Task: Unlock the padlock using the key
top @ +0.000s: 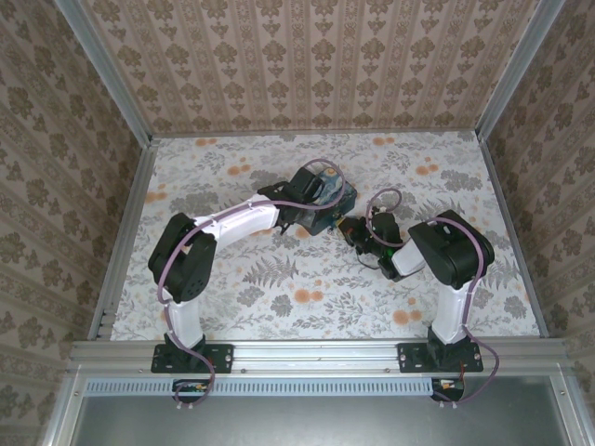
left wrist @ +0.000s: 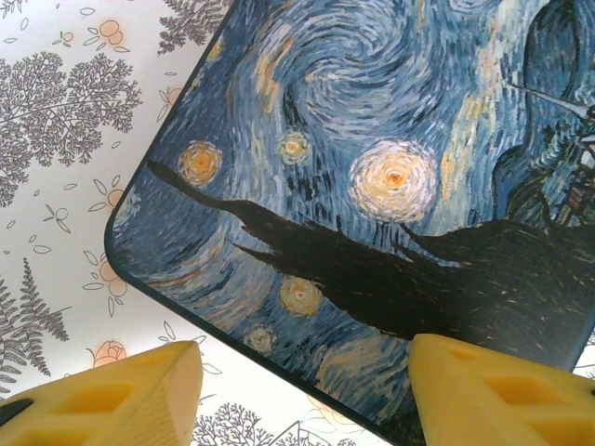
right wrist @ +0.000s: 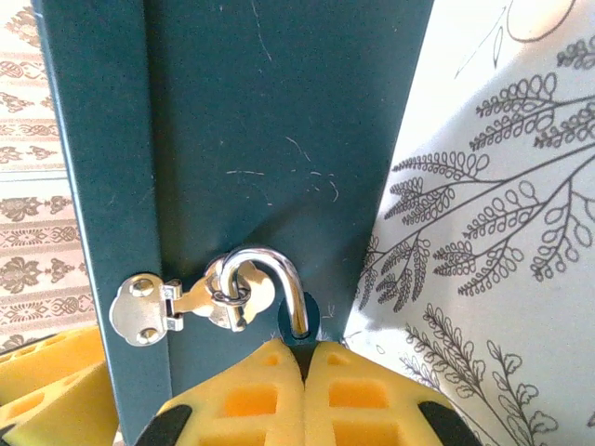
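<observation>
Where the two arms meet near the middle of the table [top: 279, 288], a blue box [top: 337, 197] is seen, with a starry night sky painted on its lid. The left gripper [left wrist: 305, 360] is held over that lid, near one rounded corner. Its yellow fingers [left wrist: 139, 395] are spread well apart, and nothing is squeezed between them. One finger is seen over the flowery table, and the other is seen over the edge of the lid.

On the dark side wall of the box, a small silver hasp [right wrist: 177, 305] is fixed with two round studs. The padlock [right wrist: 296, 307] is hung from the ring of that hasp. Its shiny curved bar is hooked through the ring and is seen going down into a tiny dark bluish body. That body is found right at the tips of the right gripper [right wrist: 304, 351]. The fingers of that gripper are nearly closed, with only a tiny gap left between them, at the lower end of the padlock and touching it. The small body of the padlock is pinched between them, partly hidden by the fingers themselves. Beside the box, the table with its leaf pattern is seen.
</observation>
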Robot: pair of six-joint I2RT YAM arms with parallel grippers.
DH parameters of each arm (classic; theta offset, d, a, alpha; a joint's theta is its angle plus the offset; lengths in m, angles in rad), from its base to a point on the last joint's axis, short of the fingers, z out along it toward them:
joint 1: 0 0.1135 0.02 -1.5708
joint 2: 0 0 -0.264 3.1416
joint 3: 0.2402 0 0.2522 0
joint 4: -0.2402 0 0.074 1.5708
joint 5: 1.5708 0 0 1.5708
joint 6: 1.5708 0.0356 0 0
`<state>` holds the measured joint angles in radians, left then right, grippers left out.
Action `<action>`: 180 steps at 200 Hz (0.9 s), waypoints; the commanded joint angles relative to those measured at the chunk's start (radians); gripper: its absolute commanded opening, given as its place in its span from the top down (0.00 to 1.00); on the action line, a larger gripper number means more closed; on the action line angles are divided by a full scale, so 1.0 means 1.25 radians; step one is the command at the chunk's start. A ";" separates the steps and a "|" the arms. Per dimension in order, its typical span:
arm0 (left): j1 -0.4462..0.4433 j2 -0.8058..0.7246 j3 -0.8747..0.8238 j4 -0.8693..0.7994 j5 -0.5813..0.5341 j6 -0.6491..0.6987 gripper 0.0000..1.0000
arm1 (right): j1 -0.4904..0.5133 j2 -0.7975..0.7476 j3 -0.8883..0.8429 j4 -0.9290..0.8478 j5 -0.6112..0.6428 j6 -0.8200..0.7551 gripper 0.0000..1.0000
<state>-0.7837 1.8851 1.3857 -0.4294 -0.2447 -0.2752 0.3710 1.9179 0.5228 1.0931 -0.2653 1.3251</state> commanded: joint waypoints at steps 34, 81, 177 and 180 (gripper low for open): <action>-0.001 0.054 -0.033 -0.110 -0.016 0.029 0.39 | -0.048 0.026 0.023 -0.081 0.067 0.032 1.00; -0.003 0.064 -0.030 -0.112 -0.004 0.030 0.40 | -0.062 -0.017 0.071 -0.228 0.080 -0.018 1.00; -0.003 0.081 -0.021 -0.115 0.009 0.032 0.40 | -0.121 -0.101 0.199 -0.563 0.012 -0.254 1.00; -0.003 0.082 -0.020 -0.115 0.011 0.031 0.41 | -0.121 -0.102 0.206 -0.575 0.010 -0.261 1.00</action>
<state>-0.7918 1.9144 1.3956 -0.3611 -0.2253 -0.2749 0.2630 1.8183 0.7143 0.5968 -0.3225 1.1156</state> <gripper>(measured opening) 0.596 0.067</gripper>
